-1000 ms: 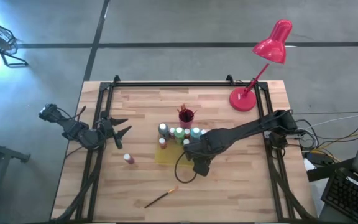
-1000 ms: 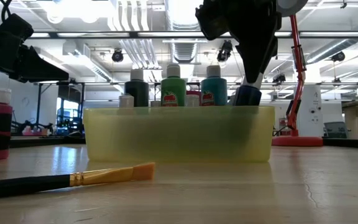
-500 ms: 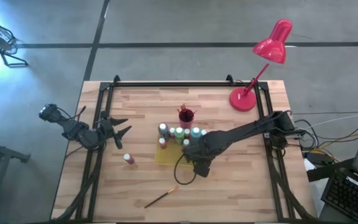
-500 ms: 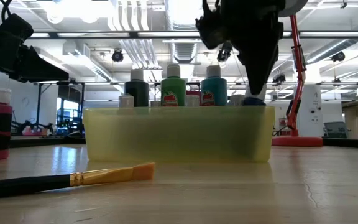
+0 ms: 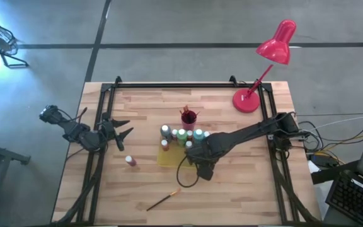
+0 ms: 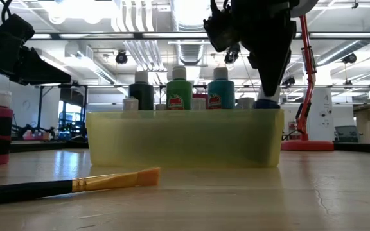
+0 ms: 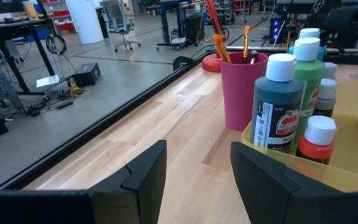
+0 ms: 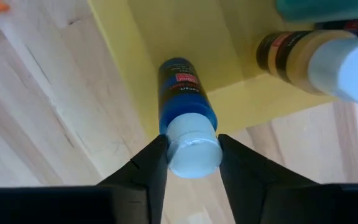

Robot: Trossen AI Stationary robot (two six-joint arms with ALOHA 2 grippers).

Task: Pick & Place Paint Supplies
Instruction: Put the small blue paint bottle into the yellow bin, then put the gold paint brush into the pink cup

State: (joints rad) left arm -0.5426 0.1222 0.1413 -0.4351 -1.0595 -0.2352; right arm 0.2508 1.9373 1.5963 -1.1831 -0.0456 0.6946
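Blue paint bottle with a white cap [image 8: 186,118] sits lower than a second ago: then its dark blue body showed above the wall of the flat yellow plastic tray [image 6: 185,138], now only the cap peeks over the rim at the tray's corner. The right gripper [image 8: 191,155] has come down with it and its two dark fingers [image 8: 146,163] still press the white cap from both sides, the bottle standing upright inside the tray.

The tray also holds a dark green bottle [image 7: 278,106], a light green bottle [image 6: 179,90], a teal bottle [image 6: 221,90] and an orange-red bottle [image 7: 316,140]. Just beside the tray, the magenta plastic cup [image 7: 244,90] holds orange-tipped brushes [image 7: 219,46].

One pink bottle [image 5: 130,161] and one dark-handled brush [image 5: 162,200] lie apart on the wooden table [image 5: 232,189]. The left gripper [image 5: 120,131] waits near the table's left edge, jaws wide apart and empty, unchanged.
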